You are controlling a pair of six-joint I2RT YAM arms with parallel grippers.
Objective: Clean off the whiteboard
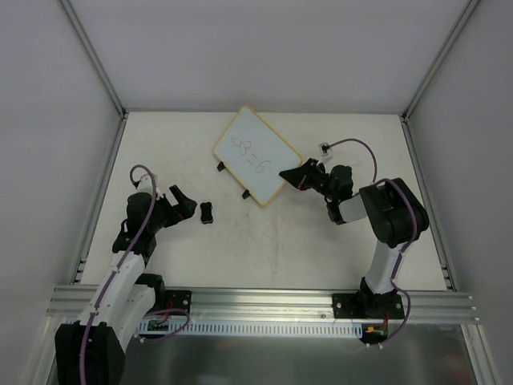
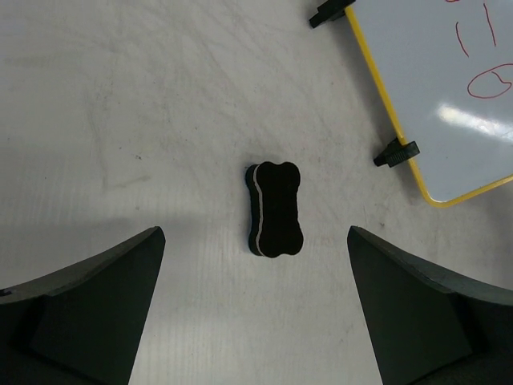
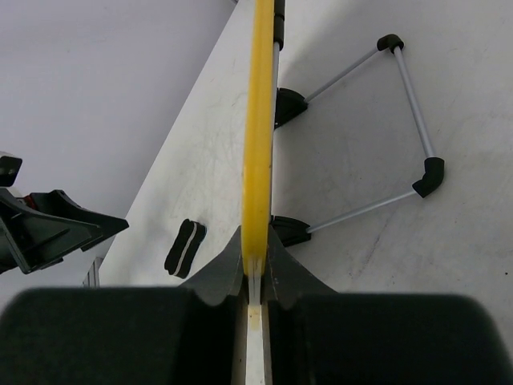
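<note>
Top external | right end effector clamps whiteboard edge | left end effector spread wide

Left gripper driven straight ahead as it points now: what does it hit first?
Likely the black eraser, lying on the table centred ahead of the open left gripper. The whiteboard sits off to one side, out of line.

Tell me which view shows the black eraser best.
Left wrist: the eraser lies centred, close, whole outline clear. Top external shows only a small dark shape; right wrist shows it small and partly edge-on, beside the whiteboard.
</note>
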